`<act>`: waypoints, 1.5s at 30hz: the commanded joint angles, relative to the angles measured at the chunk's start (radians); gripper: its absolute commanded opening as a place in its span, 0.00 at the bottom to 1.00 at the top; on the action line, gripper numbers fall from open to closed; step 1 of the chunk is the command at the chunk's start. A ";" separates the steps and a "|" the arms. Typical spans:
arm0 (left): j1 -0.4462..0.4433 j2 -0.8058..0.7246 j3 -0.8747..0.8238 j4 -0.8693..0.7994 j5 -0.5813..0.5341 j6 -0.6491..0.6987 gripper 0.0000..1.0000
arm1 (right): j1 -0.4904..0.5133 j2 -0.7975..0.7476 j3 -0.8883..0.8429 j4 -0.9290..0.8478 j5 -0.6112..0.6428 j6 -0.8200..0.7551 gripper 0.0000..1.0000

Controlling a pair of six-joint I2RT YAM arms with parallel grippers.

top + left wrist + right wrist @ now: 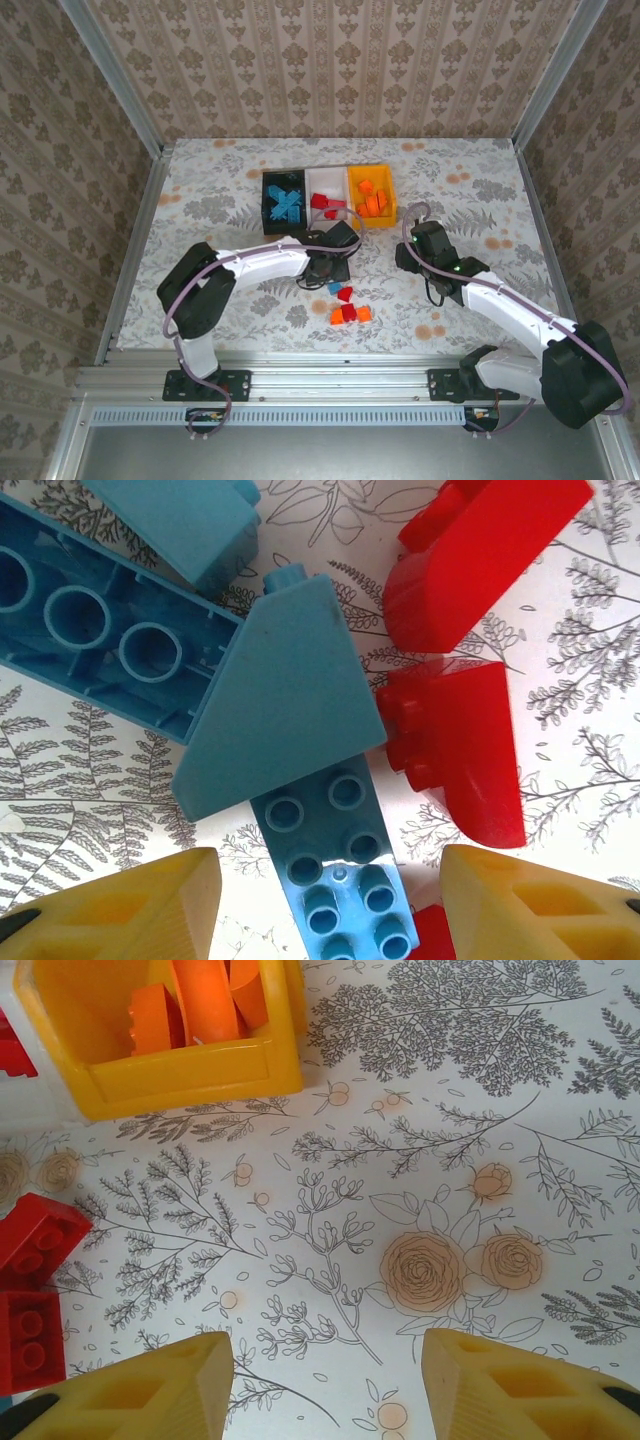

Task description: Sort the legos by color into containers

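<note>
Three joined containers stand at the back: a black bin [284, 201] with light blue legos, a white bin [326, 192] with red ones, and an orange-yellow bin [372, 195] [190, 1075] with orange ones. My left gripper [328, 268] [325, 872] hangs low over a loose cluster. Its yellow fingers [150, 910] stand apart on either side of a light blue studded brick [335, 865], with a gap on each side. A blue slope brick [280, 695], a long blue brick [90, 630] and red curved bricks [455, 745] lie around it. My right gripper [415, 245] [325, 1345] is open over bare cloth.
More loose legos lie in front of the left gripper: blue [334, 287], red [346, 295] and orange [338, 316]. Two red bricks [30, 1290] sit at the left edge of the right wrist view. Patterned walls enclose the floral-cloth table [480, 200].
</note>
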 commanded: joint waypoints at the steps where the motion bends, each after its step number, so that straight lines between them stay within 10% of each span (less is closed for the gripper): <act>1: -0.003 0.040 -0.007 -0.011 0.017 -0.038 0.60 | -0.008 -0.023 -0.017 0.018 -0.010 -0.001 0.54; 18: 0.014 0.019 -0.014 -0.013 -0.028 -0.007 0.32 | -0.009 -0.022 -0.022 0.029 -0.017 -0.003 0.54; 29: -0.020 -0.274 0.009 -0.195 -0.041 0.157 0.21 | -0.008 -0.022 -0.017 0.039 -0.027 -0.002 0.54; 36: 0.224 -0.308 0.124 -0.208 0.007 0.362 0.21 | -0.009 -0.014 -0.015 0.040 -0.029 -0.001 0.54; 45: 0.466 0.175 0.550 -0.258 0.070 0.588 0.16 | -0.008 -0.020 -0.013 0.025 -0.055 0.013 0.54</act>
